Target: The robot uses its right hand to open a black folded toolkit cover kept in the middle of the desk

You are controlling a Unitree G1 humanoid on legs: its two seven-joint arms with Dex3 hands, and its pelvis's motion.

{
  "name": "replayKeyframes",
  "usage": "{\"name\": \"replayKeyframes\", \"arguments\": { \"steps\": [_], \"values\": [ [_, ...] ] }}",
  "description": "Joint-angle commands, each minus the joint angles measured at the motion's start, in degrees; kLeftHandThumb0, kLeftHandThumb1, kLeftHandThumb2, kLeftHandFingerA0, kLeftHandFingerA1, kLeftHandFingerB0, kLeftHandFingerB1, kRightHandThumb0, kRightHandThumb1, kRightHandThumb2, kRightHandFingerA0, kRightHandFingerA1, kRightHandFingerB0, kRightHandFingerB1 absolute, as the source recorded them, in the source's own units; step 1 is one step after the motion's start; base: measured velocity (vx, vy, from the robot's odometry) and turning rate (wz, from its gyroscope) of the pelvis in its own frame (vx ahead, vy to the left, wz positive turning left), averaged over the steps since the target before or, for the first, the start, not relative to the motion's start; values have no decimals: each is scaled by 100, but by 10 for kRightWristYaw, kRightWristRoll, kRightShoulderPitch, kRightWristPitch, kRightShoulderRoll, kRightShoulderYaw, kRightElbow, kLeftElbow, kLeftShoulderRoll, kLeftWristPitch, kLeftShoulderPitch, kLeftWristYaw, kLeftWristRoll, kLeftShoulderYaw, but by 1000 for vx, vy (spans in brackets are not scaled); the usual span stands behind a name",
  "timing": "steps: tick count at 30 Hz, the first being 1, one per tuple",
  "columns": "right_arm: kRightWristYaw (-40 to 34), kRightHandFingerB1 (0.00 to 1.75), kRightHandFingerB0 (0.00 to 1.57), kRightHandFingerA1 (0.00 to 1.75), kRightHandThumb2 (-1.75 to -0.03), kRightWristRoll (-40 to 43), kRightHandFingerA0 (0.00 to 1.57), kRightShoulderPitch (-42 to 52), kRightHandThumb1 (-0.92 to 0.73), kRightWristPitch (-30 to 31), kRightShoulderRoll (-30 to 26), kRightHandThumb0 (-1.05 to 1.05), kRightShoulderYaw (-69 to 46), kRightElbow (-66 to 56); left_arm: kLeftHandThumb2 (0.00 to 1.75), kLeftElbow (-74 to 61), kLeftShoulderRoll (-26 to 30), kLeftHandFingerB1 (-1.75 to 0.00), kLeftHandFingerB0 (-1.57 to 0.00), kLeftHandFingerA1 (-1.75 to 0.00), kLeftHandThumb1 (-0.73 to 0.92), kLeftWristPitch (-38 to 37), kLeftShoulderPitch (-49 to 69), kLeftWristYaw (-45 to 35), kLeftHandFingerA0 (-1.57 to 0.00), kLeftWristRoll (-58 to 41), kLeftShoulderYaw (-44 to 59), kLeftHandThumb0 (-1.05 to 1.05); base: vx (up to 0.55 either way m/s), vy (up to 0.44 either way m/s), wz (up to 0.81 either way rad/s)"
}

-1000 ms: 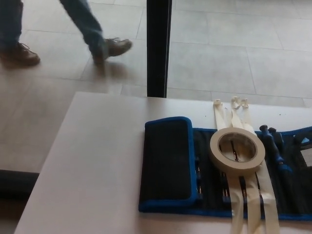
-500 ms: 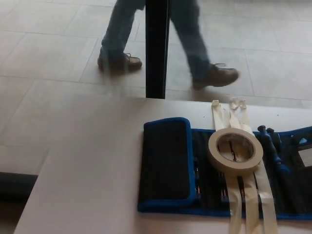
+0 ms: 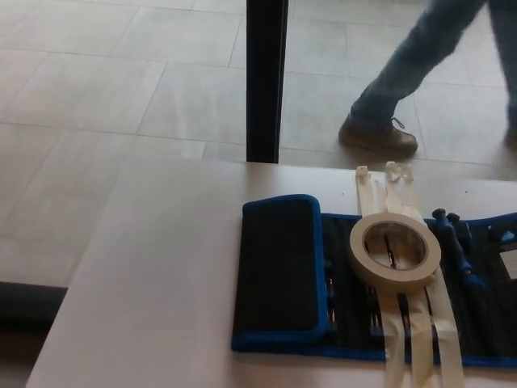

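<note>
The black toolkit [image 3: 347, 291] with blue trim lies spread across the pale desk [image 3: 161, 275], reaching the picture's right edge. Its left flap [image 3: 279, 275] is folded over onto the pockets. A roll of beige tape [image 3: 394, 250] rests on the kit, with cream straps [image 3: 412, 323] running under it from back to front. Blue-handled tools [image 3: 456, 242] sit in the pockets at the right. Neither of my hands shows in the head view.
A black post [image 3: 266, 81] stands behind the desk's far edge. On the tiled floor beyond it a person's leg in jeans and a brown shoe [image 3: 378, 136] are at the upper right. The desk's left edge runs diagonally down the picture.
The person has walked from the left, past the post, to the right of the floor. The toolkit, tape and straps have not moved; the view shifted only slightly.
</note>
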Motion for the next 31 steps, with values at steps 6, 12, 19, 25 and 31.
{"name": "replayKeyframes", "arguments": {
  "steps": [6,12,19,25,31],
  "values": [
    [49,71,4,132,-65,168,95,65,-82,-6,-111,-81,-166,179,67,3,24,-37,-26,-53,89,-21,4,3,-26,3,-2,-96,0,0,0],
    [30,57,0,119,-109,161,95,81,-57,-24,-28,-70,-144,200,67,0,20,-38,-27,-54,89,-19,10,-3,-29,-11,11,-94,0,0,0],
    [1,79,16,126,-64,145,92,56,-72,-38,10,-79,-54,224,83,6,17,-43,-25,-57,74,-19,3,1,-34,-15,17,-100,0,0,-2],
    [-4,105,24,132,-74,195,85,51,-69,-49,54,-72,-47,220,67,9,14,-38,-29,-58,88,1,-8,-1,-39,-24,29,-96,0,0,1],
    [-11,73,16,119,-70,200,90,79,-70,-44,73,-71,-21,188,79,7,13,-42,-24,-56,76,-14,1,2,-31,-20,26,-98,0,0,3]
  ]
}}
